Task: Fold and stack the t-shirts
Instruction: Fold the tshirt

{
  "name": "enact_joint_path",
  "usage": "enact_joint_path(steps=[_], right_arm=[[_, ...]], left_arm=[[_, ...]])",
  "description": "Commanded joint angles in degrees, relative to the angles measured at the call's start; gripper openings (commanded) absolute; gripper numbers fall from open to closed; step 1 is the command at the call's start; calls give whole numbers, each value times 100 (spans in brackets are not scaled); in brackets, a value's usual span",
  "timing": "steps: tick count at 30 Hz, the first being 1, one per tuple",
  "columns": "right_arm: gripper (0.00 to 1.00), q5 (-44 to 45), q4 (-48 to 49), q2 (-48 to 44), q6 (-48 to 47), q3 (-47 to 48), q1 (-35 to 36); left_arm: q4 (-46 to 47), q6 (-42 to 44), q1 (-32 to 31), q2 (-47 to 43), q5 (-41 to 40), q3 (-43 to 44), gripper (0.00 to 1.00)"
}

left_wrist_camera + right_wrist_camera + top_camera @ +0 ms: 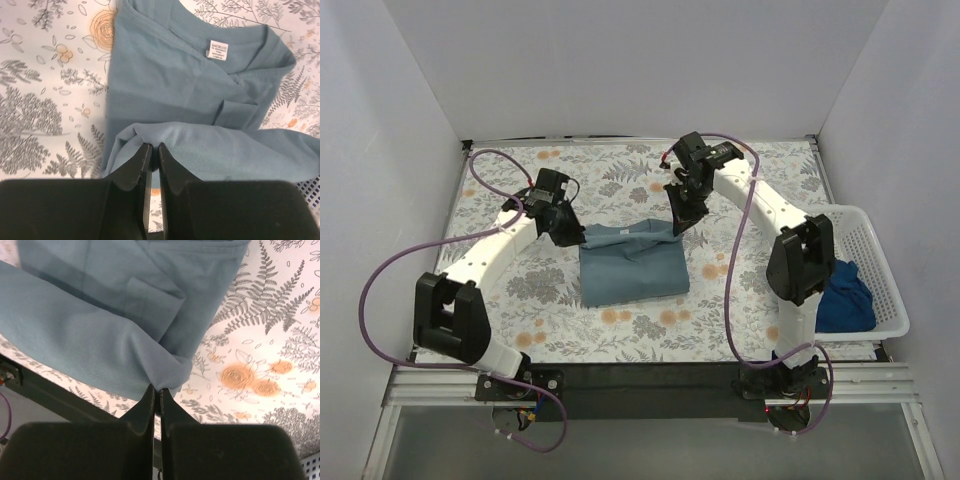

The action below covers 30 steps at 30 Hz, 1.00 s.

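A slate-blue t-shirt lies partly folded in the middle of the table, its collar and white label facing up. My left gripper is shut on the left corner of the shirt's hem and holds it lifted. My right gripper is shut on the right corner of the hem, also lifted. The hem of the shirt hangs between the two grippers above the folded part. A darker royal-blue t-shirt lies crumpled in the white basket at the right.
The table is covered with a floral cloth. White walls stand at the left, back and right. The basket sits at the table's right edge beside the right arm's elbow. A black rail runs along the near edge.
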Motion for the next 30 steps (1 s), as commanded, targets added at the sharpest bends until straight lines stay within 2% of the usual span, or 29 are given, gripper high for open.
enact_joint_path(steps=[1,8,18,19,21,23,25,28,29,30], right_arm=[[1,-177,198,393,-253,165,-188],[1,-265,910,903,-271,-20,-435],[1,25,1358,1009,-306,-11,-479],[4,69,1411,1000,-288,-2,-479],[15,165,1446,992,-262,15,-496],[21,210,1473,966,-253,33,-496],[22,210,1613,755,-227,-63,-496],[26,289,2122,202,-166,-519,-496],[27,306,2262,35,-139,-660,-488],[27,341,2621,-323,-104,-1027,-496]], left_arm=[[520,249,129,336,156,35,0],[906,223,305,952,42,-36,0],[1241,47,332,1015,-415,-185,0],[1284,30,332,1006,-476,-203,0],[1364,-14,323,988,-556,-238,0],[1434,-111,332,936,-713,-360,0],[1565,-155,340,770,-758,-492,5],[1969,-208,340,506,-820,-835,20],[2092,-243,340,314,-846,-896,35],[2146,-260,340,216,-890,-1001,41]])
